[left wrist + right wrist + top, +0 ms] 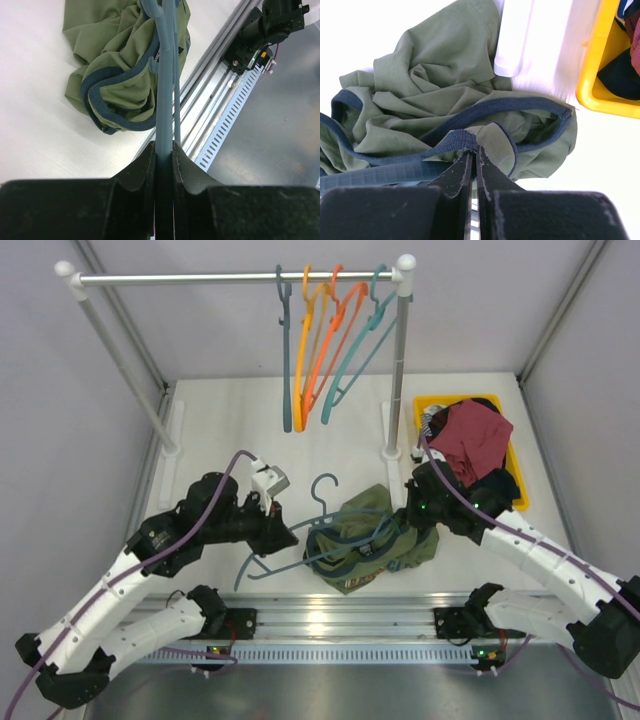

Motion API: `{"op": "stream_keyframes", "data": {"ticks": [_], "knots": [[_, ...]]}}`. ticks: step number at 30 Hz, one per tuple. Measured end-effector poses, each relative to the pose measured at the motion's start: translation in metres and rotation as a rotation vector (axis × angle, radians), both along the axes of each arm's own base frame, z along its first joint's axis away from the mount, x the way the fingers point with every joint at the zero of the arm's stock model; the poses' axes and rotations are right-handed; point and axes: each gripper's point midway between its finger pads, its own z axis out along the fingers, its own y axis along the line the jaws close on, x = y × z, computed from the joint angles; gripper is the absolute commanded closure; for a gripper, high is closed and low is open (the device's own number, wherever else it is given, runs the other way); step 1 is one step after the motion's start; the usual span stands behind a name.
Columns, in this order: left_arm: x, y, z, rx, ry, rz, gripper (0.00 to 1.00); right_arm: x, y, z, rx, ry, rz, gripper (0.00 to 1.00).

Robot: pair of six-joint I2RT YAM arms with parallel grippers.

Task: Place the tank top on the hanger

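The olive-green tank top (380,530) lies crumpled on the table near the front middle. The slate-teal hanger (322,502) lies across it, hook pointing away from me, one arm running into the top. My left gripper (283,537) is shut on the hanger's left arm; in the left wrist view the bar (166,100) runs out between the fingers (142,167) into the tank top (120,95). My right gripper (402,520) is at the top's right side. In the right wrist view it (473,151) is shut on the dark teal trim of the tank top (445,90).
A clothes rail (240,278) at the back carries orange hangers (325,330) and teal ones (365,340). Its right post (400,370) stands just behind the top. A yellow bin (508,455) with a maroon garment (478,440) sits at the right.
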Motion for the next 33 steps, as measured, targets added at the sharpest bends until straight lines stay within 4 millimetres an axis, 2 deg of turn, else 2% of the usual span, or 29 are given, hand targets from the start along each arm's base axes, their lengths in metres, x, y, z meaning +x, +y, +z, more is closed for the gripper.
{"op": "stream_keyframes", "data": {"ticks": [13, 17, 23, 28, 33], "knots": [[0.009, -0.002, 0.0, 0.008, -0.033, 0.01, 1.0, -0.003, -0.003, -0.004, -0.015, 0.006, 0.005, 1.0], [0.013, -0.008, 0.002, -0.001, -0.054, 0.0, 1.0, -0.003, -0.004, -0.003, -0.018, 0.002, 0.01, 1.0], [0.009, -0.023, -0.007, 0.019, -0.068, -0.066, 1.0, -0.006, -0.006, -0.003, -0.027, 0.011, 0.012, 1.0], [0.005, -0.033, -0.013, 0.029, -0.117, -0.104, 1.0, -0.002, -0.003, 0.017, -0.01, -0.012, 0.021, 1.0], [0.014, -0.039, -0.024, 0.052, -0.191, -0.087, 1.0, 0.002, 0.003, 0.036, 0.014, -0.045, 0.031, 1.0]]}}
